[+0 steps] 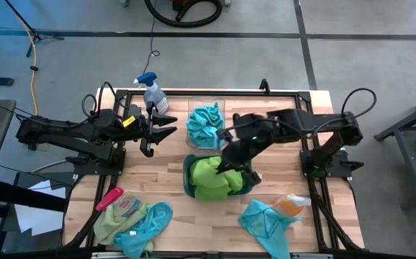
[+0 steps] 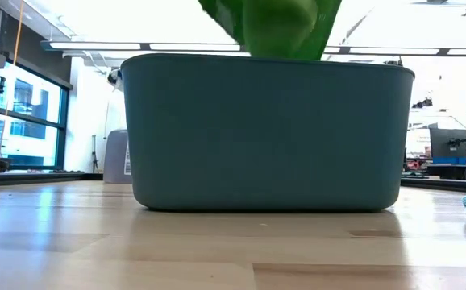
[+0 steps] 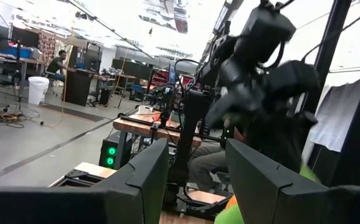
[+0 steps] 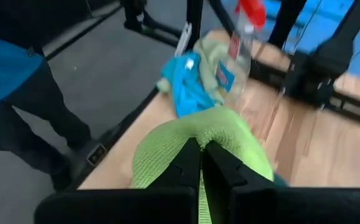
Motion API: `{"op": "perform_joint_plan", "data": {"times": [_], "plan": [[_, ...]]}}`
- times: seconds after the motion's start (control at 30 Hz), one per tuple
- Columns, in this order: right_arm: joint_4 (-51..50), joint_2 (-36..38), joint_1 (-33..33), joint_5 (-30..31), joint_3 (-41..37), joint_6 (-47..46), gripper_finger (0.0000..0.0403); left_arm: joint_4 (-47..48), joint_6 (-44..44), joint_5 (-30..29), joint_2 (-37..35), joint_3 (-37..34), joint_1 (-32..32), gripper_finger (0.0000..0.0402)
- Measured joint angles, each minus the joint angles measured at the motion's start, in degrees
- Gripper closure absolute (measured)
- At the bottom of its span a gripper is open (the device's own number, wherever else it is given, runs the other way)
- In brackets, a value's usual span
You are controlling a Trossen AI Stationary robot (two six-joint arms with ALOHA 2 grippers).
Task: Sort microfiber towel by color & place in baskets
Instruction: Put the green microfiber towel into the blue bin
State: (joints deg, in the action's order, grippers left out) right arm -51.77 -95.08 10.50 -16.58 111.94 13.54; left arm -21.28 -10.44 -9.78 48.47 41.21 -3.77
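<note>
Lime green towel [image 1: 209, 175], frame centre: we see the right gripper [image 1: 226, 162] pinching it above the dark teal bin [image 1: 188, 180]. Next we judge release. Left gripper [image 1: 166, 126], spread, empty, waits upper left.

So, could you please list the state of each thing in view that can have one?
Right end effector: shut on a green towel, above the teal bin.
Left end effector: open, empty, beside the spray bottle.
Teal bin: upright, holding green towels.
Clear bin: upright, holding blue towels.
Spray bottle: upright.
Loose towels: crumpled at the table front.
</note>
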Motion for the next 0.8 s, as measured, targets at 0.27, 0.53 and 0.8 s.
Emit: {"op": "perform_joint_plan", "data": {"times": [0.27,0.53,0.8], "plan": [[0.2,2.3,-1.9,7.2,5.2,0.0,0.0403,0.0,0.0,0.0,0.0,0.0,0.0,0.0253],[-3.6,1.3,-3.0,7.1,5.3,-1.1,0.0403,0.0,0.0,0.0,0.0,0.0,0.0,0.0253],[-6.0,-1.7,-3.0,3.5,5.3,-1.3,0.0403,0.0,0.0,0.0,0.0,0.0,0.0,0.0253]]}}
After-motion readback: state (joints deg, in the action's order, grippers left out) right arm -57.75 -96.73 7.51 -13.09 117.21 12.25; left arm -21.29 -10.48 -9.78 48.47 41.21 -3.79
